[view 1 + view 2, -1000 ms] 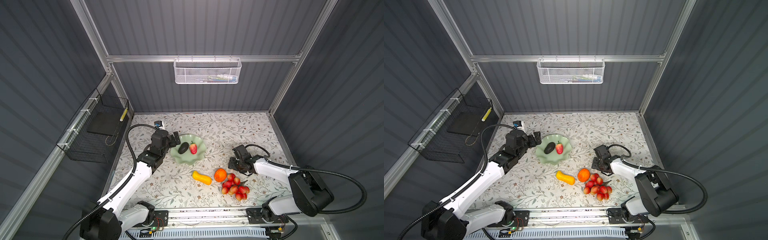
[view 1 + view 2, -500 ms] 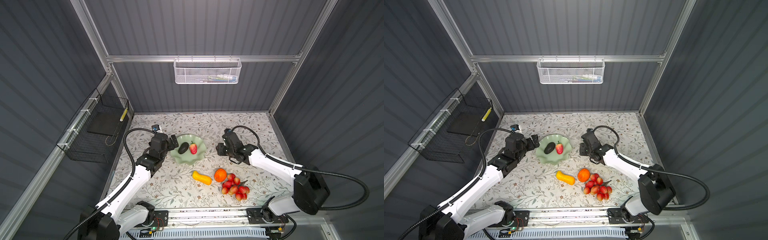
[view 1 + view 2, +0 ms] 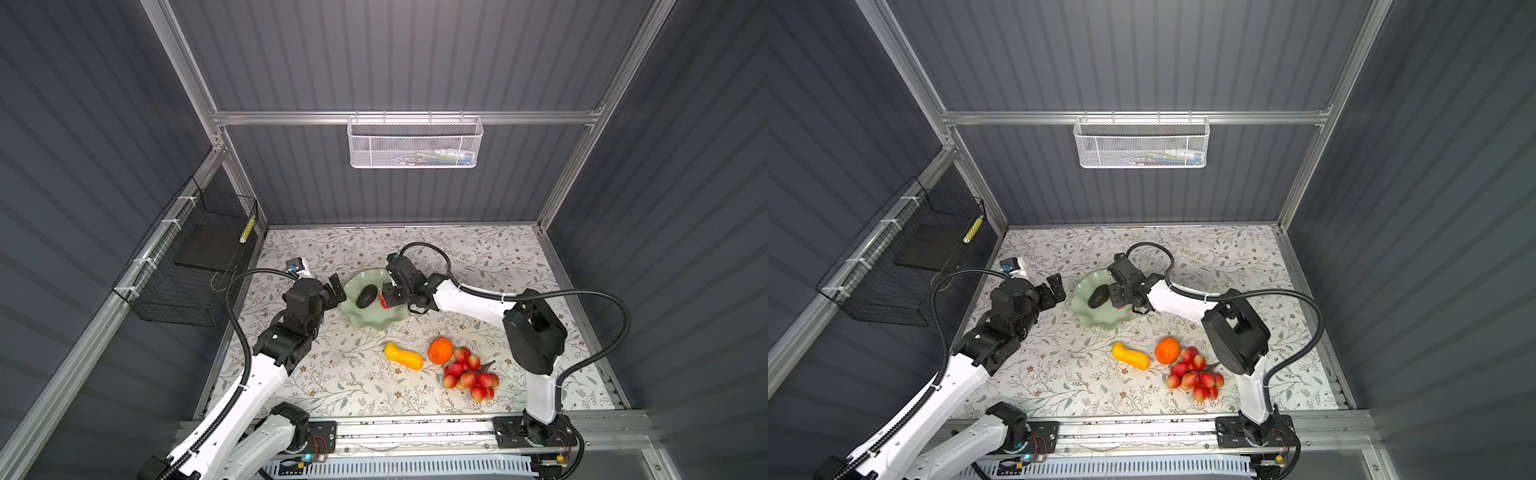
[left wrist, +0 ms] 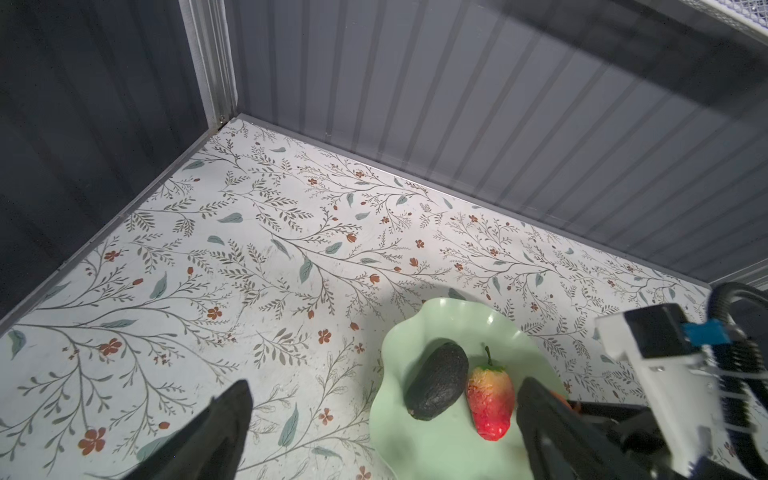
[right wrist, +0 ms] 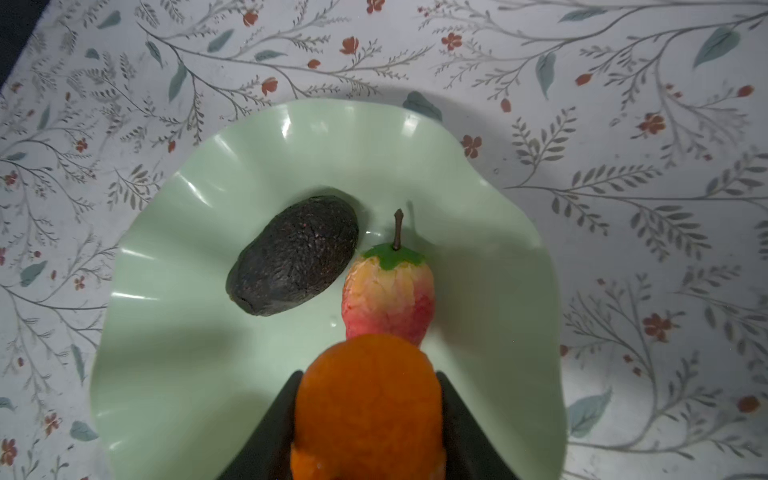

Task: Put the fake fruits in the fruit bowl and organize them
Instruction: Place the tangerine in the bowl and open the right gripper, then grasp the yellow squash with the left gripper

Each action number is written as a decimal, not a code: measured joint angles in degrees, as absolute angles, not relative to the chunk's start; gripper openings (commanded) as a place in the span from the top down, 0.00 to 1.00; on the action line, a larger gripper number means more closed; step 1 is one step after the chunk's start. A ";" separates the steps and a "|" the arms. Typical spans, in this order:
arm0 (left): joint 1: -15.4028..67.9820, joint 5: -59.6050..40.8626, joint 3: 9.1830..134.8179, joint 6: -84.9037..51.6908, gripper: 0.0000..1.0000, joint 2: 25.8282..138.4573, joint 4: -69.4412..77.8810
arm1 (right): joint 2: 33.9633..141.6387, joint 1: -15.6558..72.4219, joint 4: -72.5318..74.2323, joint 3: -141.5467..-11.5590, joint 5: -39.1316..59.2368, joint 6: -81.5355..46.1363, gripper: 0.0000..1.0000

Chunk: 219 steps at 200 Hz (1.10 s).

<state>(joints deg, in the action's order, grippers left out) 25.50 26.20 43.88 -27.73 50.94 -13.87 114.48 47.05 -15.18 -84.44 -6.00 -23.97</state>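
Observation:
The pale green scalloped fruit bowl holds a dark avocado and a red strawberry side by side. My right gripper hovers over the bowl's right part, shut on a small tangerine, just to the right of the strawberry. My left gripper is open and empty at the bowl's left rim. On the table in front lie a yellow-orange squash, a large orange and a bunch of red grapes.
A white mesh basket hangs on the back wall. A black wire basket is fixed to the left wall. Grey walls enclose the floral table on three sides.
My right gripper closed, then swung left from the table's right side to above the bowl, with the tangerine in it. The left gripper eased back a little from the bowl.

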 measured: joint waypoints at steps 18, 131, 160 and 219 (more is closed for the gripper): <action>25.50 26.48 43.40 -27.75 0.00 50.72 -14.68 | 117.32 47.05 -16.14 -86.39 -6.07 -23.31 0.50; 25.50 12.53 46.41 -28.80 0.11 56.10 -22.61 | 103.94 44.25 -14.44 -80.64 -7.40 -22.02 0.12; 26.24 2.98 47.13 -32.56 0.14 58.63 -26.26 | 93.73 37.43 -8.80 -72.49 -4.54 -23.51 0.05; 43.05 -1.50 43.44 -45.50 0.14 57.58 -32.10 | 84.95 29.45 -5.82 -60.80 -4.45 -23.73 0.01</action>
